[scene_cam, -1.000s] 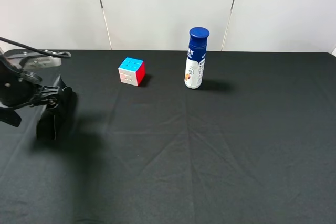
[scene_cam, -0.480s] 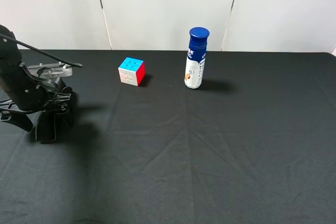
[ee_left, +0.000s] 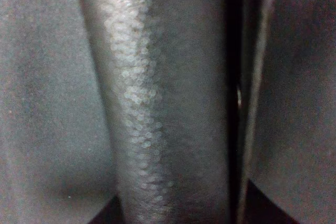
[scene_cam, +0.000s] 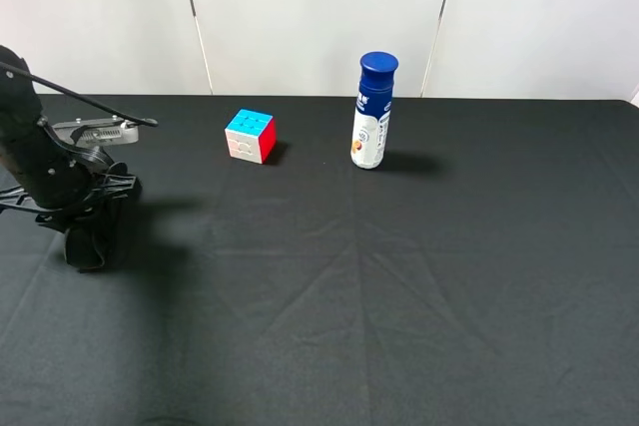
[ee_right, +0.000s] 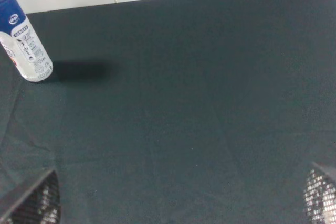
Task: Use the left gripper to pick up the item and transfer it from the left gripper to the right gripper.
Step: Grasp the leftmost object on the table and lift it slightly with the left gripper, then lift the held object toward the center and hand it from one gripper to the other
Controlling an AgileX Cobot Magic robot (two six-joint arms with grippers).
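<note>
The item, a matte black pouch (scene_cam: 92, 238), hangs at the far left of the table under my left gripper (scene_cam: 88, 209), its lower end at or near the cloth. The gripper's jaws are visible at the top of the pouch in the high view. In the left wrist view the pouch's grained leather (ee_left: 157, 103) fills the frame right in front of the camera, with a dark finger (ee_left: 251, 98) alongside it. The pouch moves with the gripper, so it is held. My right gripper (ee_right: 176, 200) is out of the high view. Its mesh fingertips (ee_right: 32, 199) stand wide apart with nothing between them.
A coloured puzzle cube (scene_cam: 251, 135) sits at the back, left of centre. A white bottle with a blue cap (scene_cam: 373, 112) stands upright at the back centre and also shows in the right wrist view (ee_right: 23, 40). A black cloth (scene_cam: 399, 276) covers the table.
My left arm has swung upright and shifted slightly right and down. The pouch went with it, turning from a tilted stance to hanging more steeply under the gripper.
</note>
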